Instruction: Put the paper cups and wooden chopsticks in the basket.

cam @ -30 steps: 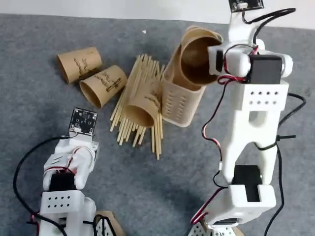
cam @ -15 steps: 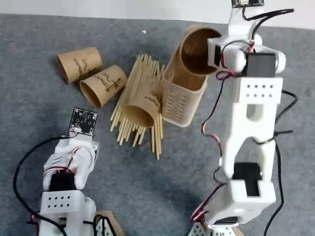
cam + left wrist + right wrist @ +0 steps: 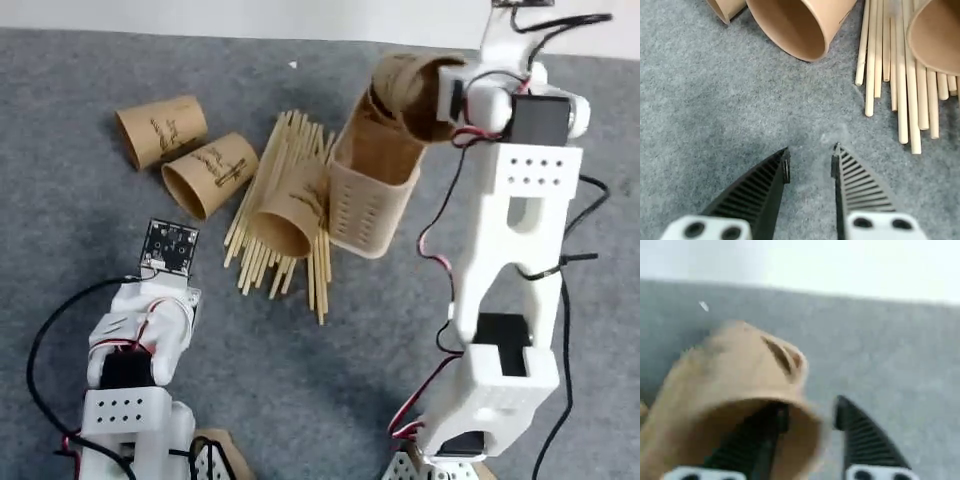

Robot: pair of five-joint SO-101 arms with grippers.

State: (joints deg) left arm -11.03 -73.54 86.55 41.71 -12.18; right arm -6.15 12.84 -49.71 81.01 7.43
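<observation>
A brown paper cup [image 3: 408, 85] tilts over the far rim of the beige perforated basket [image 3: 365, 210]. My right gripper [image 3: 811, 407] is open. One of its fingers [image 3: 762, 437] is inside that cup [image 3: 735, 385] and the other is outside, with the rim between them. Two more cups [image 3: 160, 128] [image 3: 208, 172] lie on their sides at the left. A third cup [image 3: 290, 215] lies on the wooden chopsticks [image 3: 262, 205] beside the basket. My left gripper [image 3: 810, 159] hangs open above bare carpet, short of a cup's mouth [image 3: 795, 25] and the chopsticks' ends [image 3: 895, 90].
Grey carpet [image 3: 380, 330] covers the table, with open floor between the two arm bases. A white wall strip runs along the far edge [image 3: 200, 15]. The basket stands beside the chopsticks pile.
The right arm has moved toward the far edge. The cup at its fingers has tipped from mouth-up to lying on its side over the basket rim. The left arm has kept still.
</observation>
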